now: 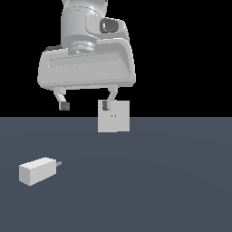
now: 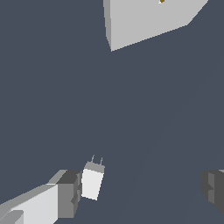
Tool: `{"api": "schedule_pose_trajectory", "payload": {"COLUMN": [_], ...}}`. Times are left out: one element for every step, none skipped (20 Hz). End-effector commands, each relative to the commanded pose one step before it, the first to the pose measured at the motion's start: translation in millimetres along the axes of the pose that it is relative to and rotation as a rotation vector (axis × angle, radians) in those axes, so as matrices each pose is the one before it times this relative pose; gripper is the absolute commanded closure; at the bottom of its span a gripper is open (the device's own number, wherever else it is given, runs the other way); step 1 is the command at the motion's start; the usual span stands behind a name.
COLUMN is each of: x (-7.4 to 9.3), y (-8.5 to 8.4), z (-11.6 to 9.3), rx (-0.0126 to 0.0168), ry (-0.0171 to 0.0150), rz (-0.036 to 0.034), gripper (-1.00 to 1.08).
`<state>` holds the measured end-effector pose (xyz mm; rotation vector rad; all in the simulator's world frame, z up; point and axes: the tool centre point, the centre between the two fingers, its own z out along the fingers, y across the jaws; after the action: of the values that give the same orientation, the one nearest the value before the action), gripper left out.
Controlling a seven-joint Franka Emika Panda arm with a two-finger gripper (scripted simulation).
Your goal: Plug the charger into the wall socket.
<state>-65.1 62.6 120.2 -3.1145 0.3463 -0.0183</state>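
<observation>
The charger [image 1: 38,170] is a small off-white block lying on the dark floor at the exterior view's left, its thin grey prongs pointing toward the right. The wall socket [image 1: 113,116], a flat upright off-white panel with two tiny yellowish holes, stands further back near the middle. My gripper [image 1: 86,106] hangs open well above the floor, holding nothing, higher than the charger and to its right. One fingertip [image 1: 107,105] overlaps the socket's upper corner in that view. In the wrist view the charger [image 2: 92,183] shows beside one finger [image 2: 70,192], between the open gripper [image 2: 142,190] fingers, and the socket [image 2: 144,19] is cut by the frame edge.
A plain dark grey-blue floor [image 1: 172,181] spreads under everything, with black background behind it. The arm's large white hand body [image 1: 86,68] fills the upper part of the exterior view.
</observation>
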Motion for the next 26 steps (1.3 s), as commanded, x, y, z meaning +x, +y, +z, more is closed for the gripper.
{"api": "schedule_pose_trajectory", "payload": {"x": [-11.22,-4.22,-4.15,-4.09,-4.03,-3.94,-3.71,-3.47,-3.23,-3.01,-2.79,-2.57,-2.36,-2.15,-1.95,-1.75,-1.55,-1.37,-1.17,-0.98,-0.8,-0.64,-0.46,-0.24,-0.21,0.31], "y": [-6.87,-2.65,-2.63,-2.61,-2.61,-2.58,-2.45,-2.32,-2.18,-2.06,-1.93,-1.8,-1.68,-1.56,-1.43,-1.31,-1.17,-1.06,-0.91,-0.77,-0.64,-0.52,-0.38,-0.19,-0.22,0.4], "z": [8.84,3.43,3.39,3.36,3.33,3.29,3.12,2.94,2.76,2.58,2.41,2.24,2.08,1.91,1.75,1.58,1.42,1.26,1.09,0.92,0.76,0.59,0.42,0.25,0.1,-0.37], "rx": [-0.00207,-0.00092,-0.00093,-0.00093,-0.00094,-0.00095,-0.00092,-0.00088,-0.00085,-0.00081,-0.00077,-0.00074,-0.0007,-0.00066,-0.00062,-0.00057,-0.00053,-0.00047,-0.00042,-0.00036,-0.0003,-0.00023,-0.00017,-0.00011,0.0,-0.00004], "ry": [0.00742,0.00278,0.00275,0.00272,0.00268,0.00264,0.0025,0.00235,0.0022,0.00205,0.00191,0.00178,0.00164,0.0015,0.00136,0.00123,0.0011,0.00096,0.00083,0.00071,0.00058,0.00044,0.00031,0.0002,0.0,-0.00075], "rz": [0.04139,0.01588,0.01569,0.0155,0.0153,0.01506,0.01425,0.01337,0.01251,0.01167,0.01085,0.01008,0.0093,0.00852,0.00776,0.00701,0.00629,0.00551,0.00479,0.00407,0.00332,0.00254,0.00179,0.00117,0.0,-0.00275], "gripper": [-0.92,-0.92,-0.92,-0.92,-0.92,-0.92,-0.92,-0.92,-0.92,-0.92,-0.92,-0.92,-0.92,-0.92,-0.92,-0.92,-0.92,-0.92,-0.92,-0.92,-0.92,-0.92,-0.92,-0.92,-0.92,-0.92]}}
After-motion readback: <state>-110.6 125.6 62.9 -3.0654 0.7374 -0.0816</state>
